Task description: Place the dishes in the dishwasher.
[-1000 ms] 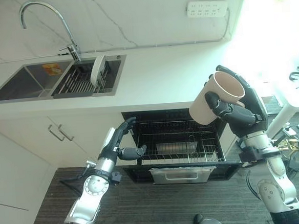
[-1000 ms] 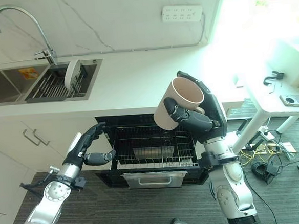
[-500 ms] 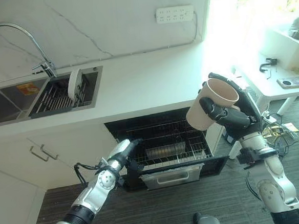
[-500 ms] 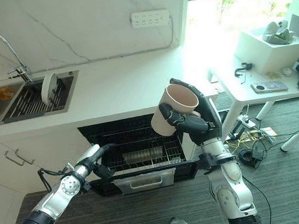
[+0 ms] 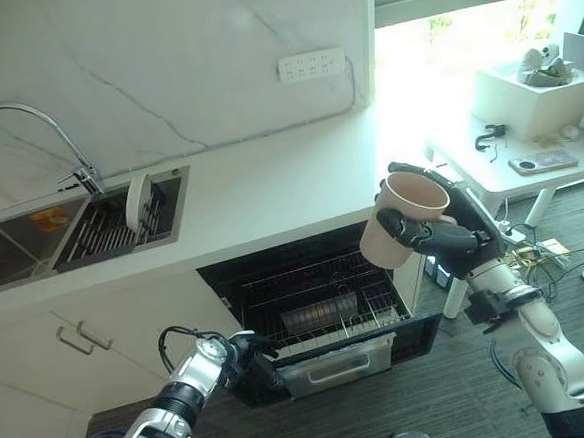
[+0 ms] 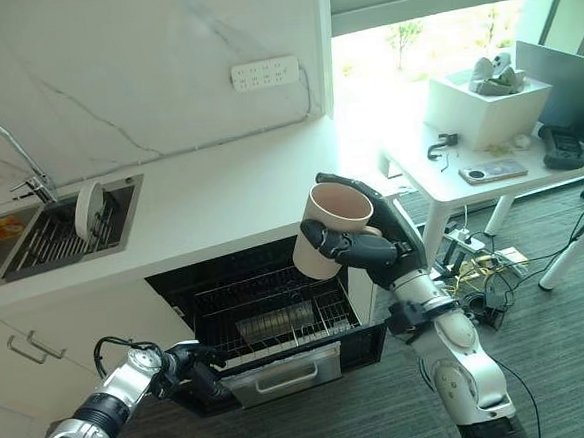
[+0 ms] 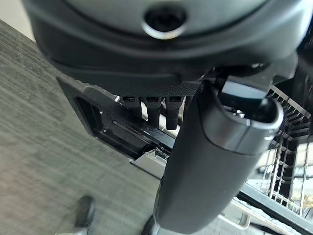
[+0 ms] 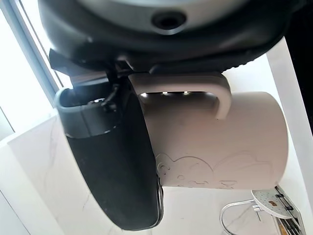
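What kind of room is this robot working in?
Most likely a kitchen corner in an office: a sink with a curved tap set in a white counter, an open dishwasher below, and a desk by the window.

A kitchen set inside an office-like room. A white counter (image 5: 270, 195) with a marble-look backsplash carries a steel sink (image 5: 33, 247) and curved faucet (image 5: 25, 132). The open dishwasher (image 5: 313, 303) sits under it, below the mug-holding right hand (image 5: 453, 233). Beyond that hand stands a white desk (image 6: 490, 180) with gadgets, cables underneath.
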